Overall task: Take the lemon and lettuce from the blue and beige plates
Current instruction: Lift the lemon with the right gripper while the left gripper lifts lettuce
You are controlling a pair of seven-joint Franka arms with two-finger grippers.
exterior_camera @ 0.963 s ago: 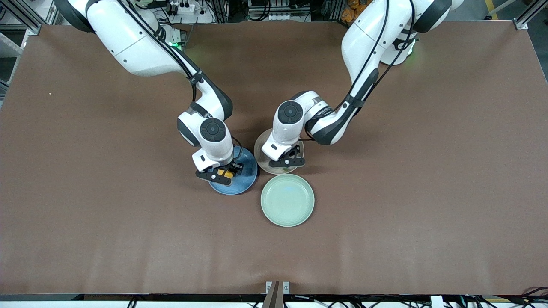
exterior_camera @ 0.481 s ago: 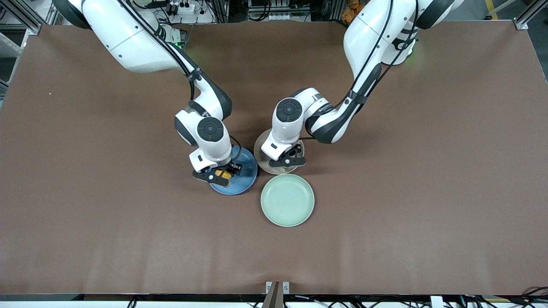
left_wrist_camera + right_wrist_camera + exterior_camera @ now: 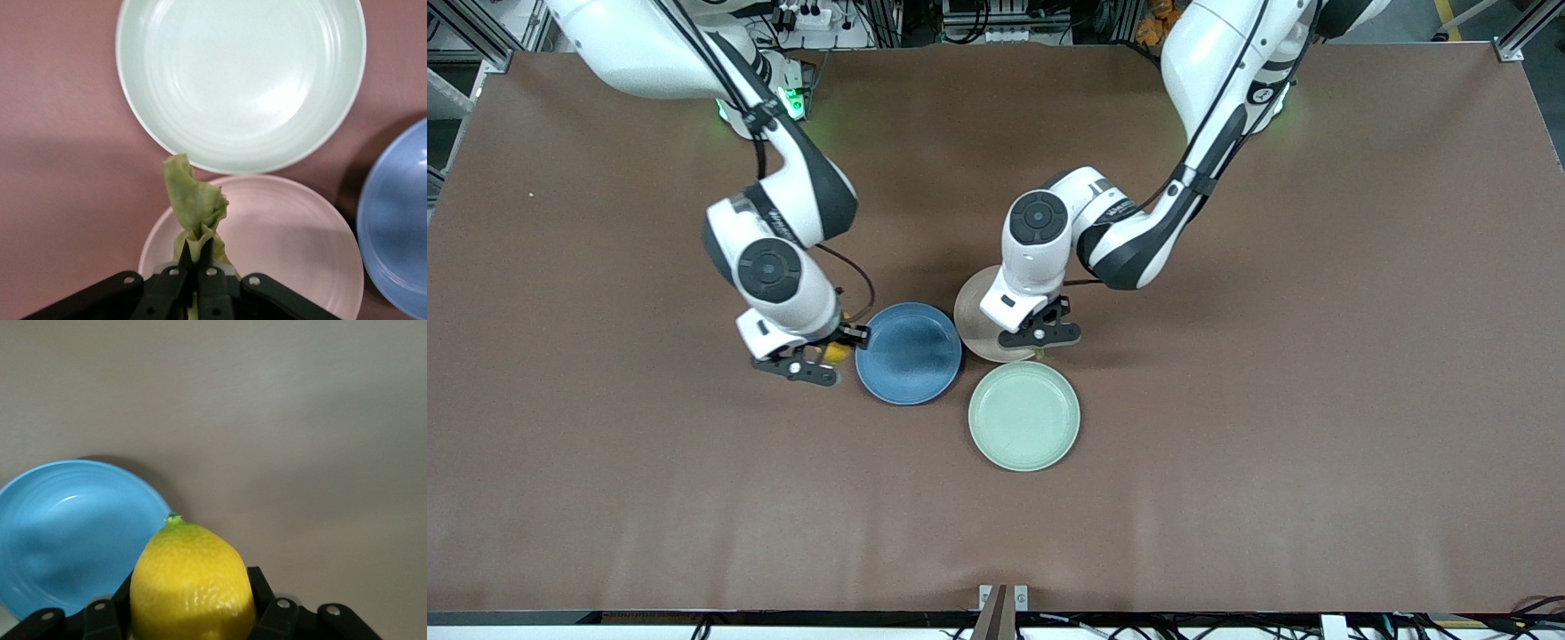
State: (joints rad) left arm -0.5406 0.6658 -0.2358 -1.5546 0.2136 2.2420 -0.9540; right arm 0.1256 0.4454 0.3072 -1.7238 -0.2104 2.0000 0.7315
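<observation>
Both items lifted, each pinched in a gripper.

I see the right gripper (image 3: 815,358) clamped on the oval yellow lemon (image 3: 192,582), over bare brown table (image 3: 1227,444) beside the round mid-blue plate (image 3: 909,353). The left gripper (image 3: 197,267) pinches the wrinkled green lettuce leaf (image 3: 193,208) over the pinkish-beige plate (image 3: 287,233), near the pale mint-green plate (image 3: 1024,415).

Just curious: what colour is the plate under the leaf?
Pinkish beige, clearest in the left wrist view, under the lettuce.
</observation>
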